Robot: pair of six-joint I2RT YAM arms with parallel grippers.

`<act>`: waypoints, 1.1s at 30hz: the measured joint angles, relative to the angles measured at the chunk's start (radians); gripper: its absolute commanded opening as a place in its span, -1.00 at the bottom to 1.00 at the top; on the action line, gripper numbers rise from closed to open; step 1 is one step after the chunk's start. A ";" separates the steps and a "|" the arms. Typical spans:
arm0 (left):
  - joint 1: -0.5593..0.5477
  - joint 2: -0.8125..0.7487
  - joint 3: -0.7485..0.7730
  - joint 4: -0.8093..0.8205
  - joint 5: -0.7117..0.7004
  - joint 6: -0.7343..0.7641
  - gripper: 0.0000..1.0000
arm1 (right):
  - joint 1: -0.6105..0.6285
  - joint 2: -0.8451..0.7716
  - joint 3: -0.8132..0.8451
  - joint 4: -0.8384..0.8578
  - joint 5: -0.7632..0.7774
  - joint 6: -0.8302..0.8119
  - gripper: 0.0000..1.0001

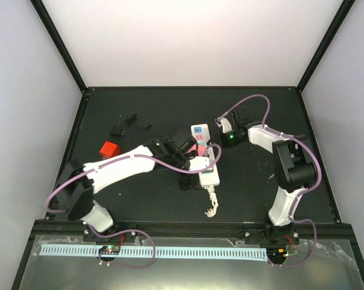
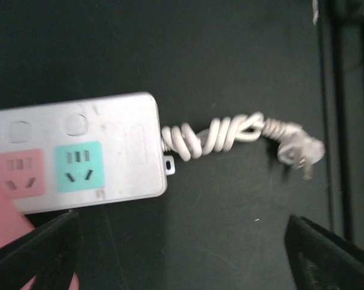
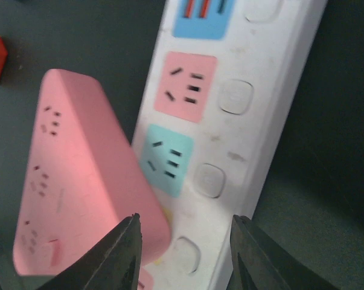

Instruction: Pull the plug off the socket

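We find the long white rectangular power strip (image 1: 211,173), with its pastel outlet faces up, lying flat in the middle of the black worktop (image 1: 139,193), directly under both tools. The left tool (image 2: 182,257) hangs over its near end, jaws spread wide, released. The right tool (image 3: 186,241) sits above the strip's middle, jaws partly parted and clamping nothing, with a corner of the tilted pink plastic plug block (image 3: 79,175) between them. The strip's long axis runs near to far, leaning slightly left at the far end. Its coiled white cord stub (image 1: 212,202) points toward the arm bases.
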 measured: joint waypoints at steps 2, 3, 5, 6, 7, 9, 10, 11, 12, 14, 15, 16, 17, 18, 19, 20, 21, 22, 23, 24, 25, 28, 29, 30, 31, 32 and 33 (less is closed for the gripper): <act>0.019 -0.077 0.000 -0.003 0.034 -0.015 0.97 | 0.000 -0.026 0.005 -0.011 -0.005 -0.014 -0.04; 0.032 -0.104 0.000 -0.006 0.056 -0.024 0.97 | -0.001 -0.040 0.005 -0.016 -0.008 -0.019 -0.02; 0.071 -0.148 0.000 -0.007 0.108 -0.048 0.98 | -0.001 -0.063 0.005 -0.027 -0.021 -0.024 0.01; 0.099 -0.164 0.000 -0.005 0.133 -0.063 0.98 | -0.001 -0.072 0.005 -0.032 -0.026 -0.026 0.02; 0.128 -0.176 -0.001 0.000 0.156 -0.080 0.98 | -0.001 -0.080 0.004 -0.033 -0.031 -0.029 0.03; 0.209 -0.204 -0.010 0.039 0.214 -0.140 0.98 | -0.001 -0.095 -0.001 -0.035 -0.037 -0.038 0.03; 0.253 -0.220 -0.024 0.076 0.247 -0.185 0.97 | -0.001 -0.103 -0.006 -0.036 -0.040 -0.041 0.03; 0.297 -0.237 -0.046 0.121 0.285 -0.232 0.98 | -0.001 -0.110 -0.014 -0.040 -0.042 -0.045 0.03; 0.338 -0.256 -0.075 0.173 0.325 -0.272 0.97 | -0.001 -0.115 -0.021 -0.045 -0.045 -0.048 0.03; 0.411 -0.290 -0.148 0.286 0.391 -0.375 0.98 | -0.001 -0.124 -0.042 -0.051 -0.053 -0.053 0.03; 0.433 -0.298 -0.183 0.336 0.414 -0.420 0.97 | -0.001 -0.130 -0.057 -0.055 -0.058 -0.055 0.04; 0.444 -0.298 -0.200 0.364 0.431 -0.449 0.98 | -0.001 -0.134 -0.068 -0.056 -0.060 -0.056 0.04; 0.454 -0.286 -0.211 0.377 0.453 -0.472 0.98 | -0.001 -0.138 -0.079 -0.057 -0.063 -0.056 0.04; 0.463 -0.265 -0.210 0.378 0.475 -0.482 0.98 | -0.001 -0.141 -0.088 -0.058 -0.065 -0.056 0.04; 0.472 -0.234 -0.201 0.377 0.499 -0.493 0.97 | -0.001 -0.142 -0.095 -0.058 -0.066 -0.057 0.05; 0.476 -0.210 -0.195 0.382 0.515 -0.504 0.97 | -0.001 -0.142 -0.100 -0.057 -0.065 -0.059 0.05; 0.486 -0.179 -0.193 0.397 0.535 -0.523 0.97 | -0.001 -0.142 -0.104 -0.057 -0.065 -0.061 0.05; 0.497 -0.154 -0.199 0.416 0.548 -0.549 0.98 | -0.001 -0.142 -0.106 -0.057 -0.065 -0.062 0.05; 0.509 -0.134 -0.212 0.441 0.559 -0.577 0.98 | -0.001 -0.142 -0.107 -0.056 -0.064 -0.064 0.05; 0.515 -0.124 -0.224 0.457 0.567 -0.594 0.98 | -0.001 -0.142 -0.107 -0.055 -0.064 -0.064 0.05; 0.524 -0.115 -0.244 0.478 0.575 -0.616 0.98 | -0.001 -0.142 -0.107 -0.053 -0.064 -0.064 0.05; 0.540 -0.108 -0.321 0.552 0.584 -0.676 0.98 | -0.001 -0.141 -0.109 -0.040 -0.064 -0.063 0.05; 0.549 -0.110 -0.360 0.592 0.585 -0.698 0.97 | -0.001 -0.141 -0.112 -0.034 -0.064 -0.064 0.05; 0.554 -0.110 -0.392 0.620 0.586 -0.717 0.97 | -0.001 -0.141 -0.116 -0.027 -0.064 -0.064 0.05; 0.565 -0.110 -0.434 0.655 0.589 -0.743 0.97 | -0.001 -0.141 -0.123 -0.019 -0.063 -0.064 0.05; 0.577 -0.110 -0.460 0.671 0.590 -0.760 0.97 | -0.001 -0.141 -0.128 -0.016 -0.063 -0.064 0.05; 0.589 -0.108 -0.479 0.686 0.591 -0.774 0.97 | -0.001 -0.139 -0.134 -0.011 -0.061 -0.063 0.05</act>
